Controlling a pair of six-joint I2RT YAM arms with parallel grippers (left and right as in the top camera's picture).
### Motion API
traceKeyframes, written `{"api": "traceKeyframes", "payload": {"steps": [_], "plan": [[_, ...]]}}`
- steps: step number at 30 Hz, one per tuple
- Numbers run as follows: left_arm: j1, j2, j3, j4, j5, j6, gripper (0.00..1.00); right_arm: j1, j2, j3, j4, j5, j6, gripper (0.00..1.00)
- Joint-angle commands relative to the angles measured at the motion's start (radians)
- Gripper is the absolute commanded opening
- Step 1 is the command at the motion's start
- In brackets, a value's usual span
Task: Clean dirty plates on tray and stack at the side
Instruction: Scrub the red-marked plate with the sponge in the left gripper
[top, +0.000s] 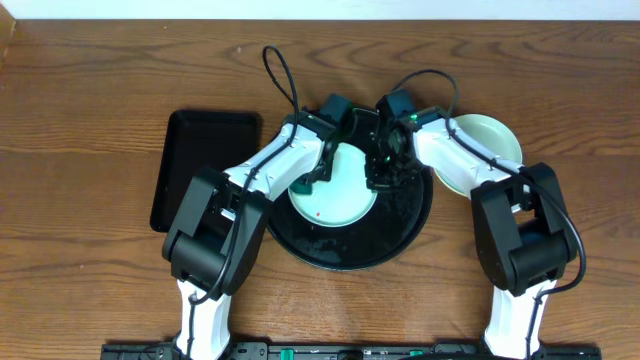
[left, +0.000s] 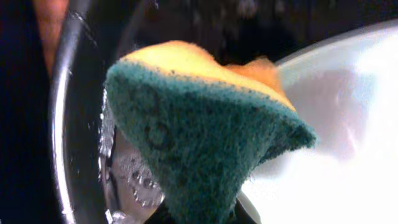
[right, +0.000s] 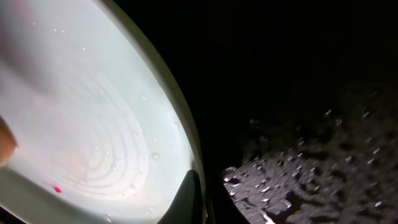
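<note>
L gripper (top: 305, 186) clamped on sponge (left: 199, 130) at left edge of plate (top: 340, 195), to scrub smear (top: 318, 213). R gripper (top: 385, 172) at plate's right rim, prob. steadying it; closed.

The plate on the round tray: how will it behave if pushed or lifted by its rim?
The plate looks stiff and glazed, so it should keep its shape when lifted. Droplets sit on it and on the tray, so it will probably slide easily and slip when gripped. Being shallow, it seems unlikely to tip.
</note>
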Motion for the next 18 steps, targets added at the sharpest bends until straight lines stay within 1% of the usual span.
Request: {"api": "traceKeyframes", "payload": {"steps": [1, 2, 5, 7, 9, 11, 12, 16, 17, 18], "plan": [[0.036, 0.013, -0.022, -0.091, 0.089, 0.091, 0.08, 0.005, 0.034, -0.033, -0.023, 0.064, -0.027, 0.01], [0.036, 0.013, -0.022, -0.100, 0.139, 0.114, 0.08, 0.005, 0.034, -0.033, -0.022, 0.064, -0.027, 0.01], [0.036, 0.013, -0.022, -0.108, 0.364, 0.259, 0.08, 0.005, 0.034, -0.033, -0.020, 0.064, -0.027, 0.01], [0.036, 0.013, -0.022, -0.109, 0.563, 0.372, 0.08, 0.005, 0.034, -0.033, -0.020, 0.064, -0.027, 0.01], [0.036, 0.013, -0.022, -0.101, 0.737, 0.458, 0.08, 0.005, 0.034, -0.033, -0.020, 0.064, -0.027, 0.01], [0.036, 0.013, -0.022, -0.075, 0.853, 0.505, 0.08, 0.005, 0.034, -0.033, -0.020, 0.064, -0.027, 0.01], [0.036, 0.014, -0.022, -0.030, 0.897, 0.507, 0.08, 0.005, 0.034, -0.033, -0.020, 0.064, -0.027, 0.01], [0.038, 0.014, -0.022, 0.109, 0.888, 0.500, 0.08, 0.005, 0.034, -0.033, -0.023, 0.064, -0.027, 0.01], [0.039, 0.014, -0.022, 0.146, 0.863, 0.491, 0.08, 0.005, 0.034, -0.033, -0.024, 0.064, -0.027, 0.01], [0.041, 0.014, -0.022, 0.230, 0.753, 0.449, 0.08, 0.005, 0.034, -0.033, -0.028, 0.064, -0.027, 0.01]]}}
